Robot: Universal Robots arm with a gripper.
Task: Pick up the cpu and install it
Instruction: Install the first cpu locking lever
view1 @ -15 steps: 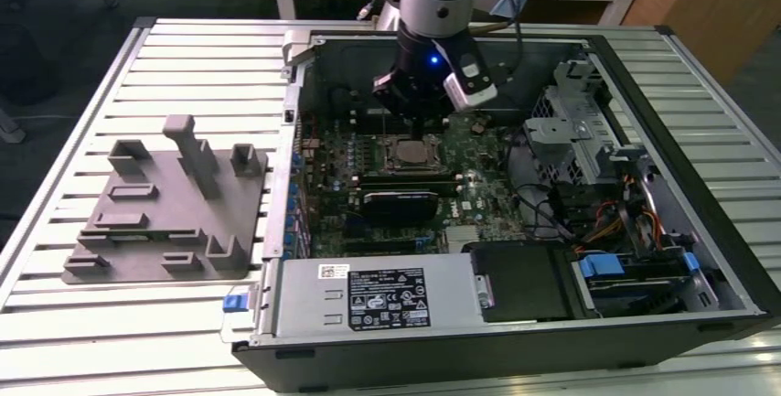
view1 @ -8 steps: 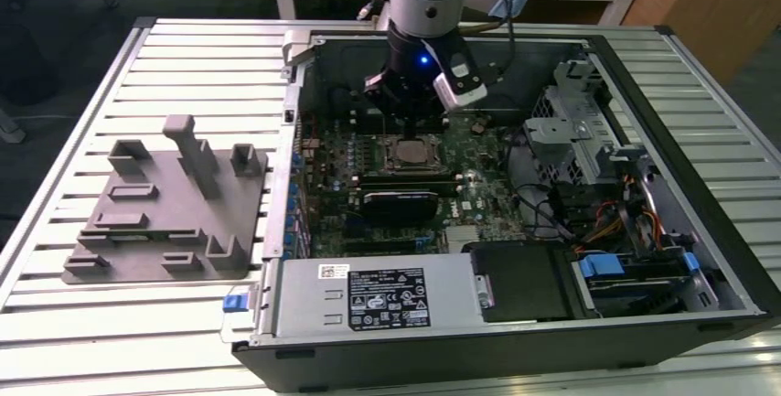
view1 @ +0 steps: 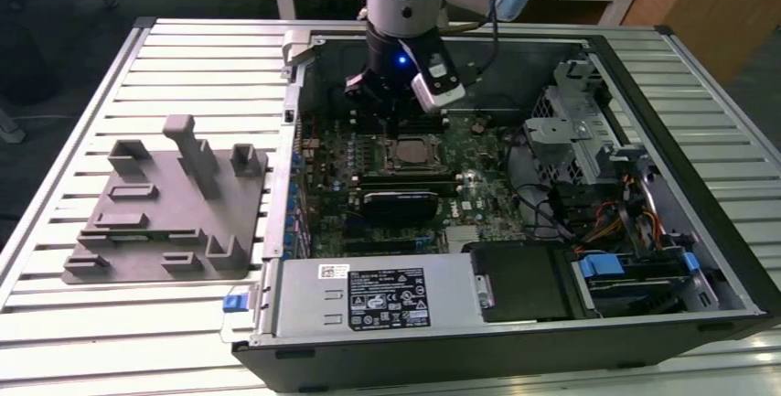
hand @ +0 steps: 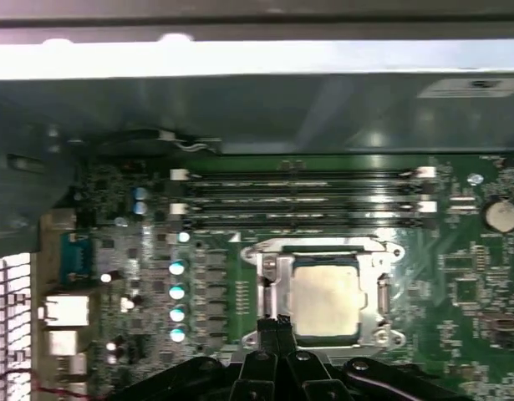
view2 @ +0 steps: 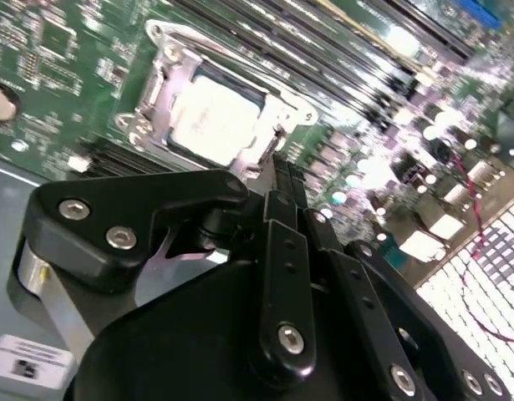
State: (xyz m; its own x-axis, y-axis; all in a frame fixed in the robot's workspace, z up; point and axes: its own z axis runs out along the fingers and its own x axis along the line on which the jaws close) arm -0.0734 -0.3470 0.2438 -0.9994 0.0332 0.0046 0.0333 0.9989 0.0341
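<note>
Gripper (view1: 386, 122) is hanging inside the open computer case (view1: 488, 358), low over the motherboard (view1: 486, 154), at the far side of the board in the exterior view. In both wrist views the two black fingers (hand: 265, 336) are pressing together with no gap between them and nothing clamped (closed, empty). The fingertips are pointing down right at the edge of the socket frame (hand: 382, 294). I cannot tell whether they are touching the frame or stopping just above it.

The cpu (hand: 325, 292) is lying flat in the socket, silver top facing up, with the metal frame (view2: 156, 79) sitting around it. In the second wrist view the cpu (view2: 213, 119) is showing just beyond the closed gripper (view2: 280, 167). In the first wrist view it is sitting just beside the gripper (hand: 274, 324). In the exterior view the cpu (view1: 411, 151) is sitting mid-board, just in front of the arm's wrist.

The memory slots (hand: 298, 190) are running alongside the socket on the side away from the fingers. The grey tray (view1: 146, 231) with its upright blocks is resting on the slatted table (view1: 183, 58) outside the case, on the exterior view's left and well apart from the gripper.
</note>
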